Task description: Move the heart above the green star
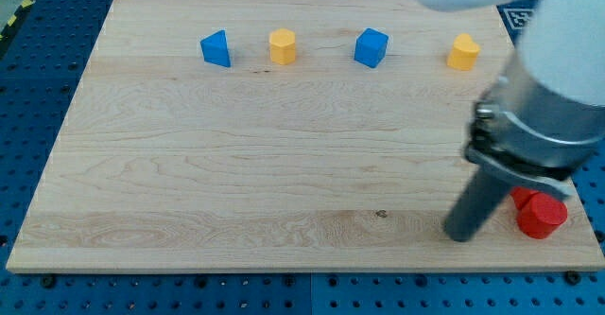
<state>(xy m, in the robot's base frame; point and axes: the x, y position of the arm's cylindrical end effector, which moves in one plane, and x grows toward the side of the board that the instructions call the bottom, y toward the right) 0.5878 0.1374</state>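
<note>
At least six blocks sit on the table [189, 164], no green star visible; my tip [460, 236], having no jaws, rests at nine o'clock of a red block [541, 215], well apart from the yellow heart [463, 52], risking pushing the wrong block.

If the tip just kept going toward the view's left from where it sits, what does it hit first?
Probably nothing: my tip sits low on the board, left of the red block, and that line looks free to the board's left edge.
</note>
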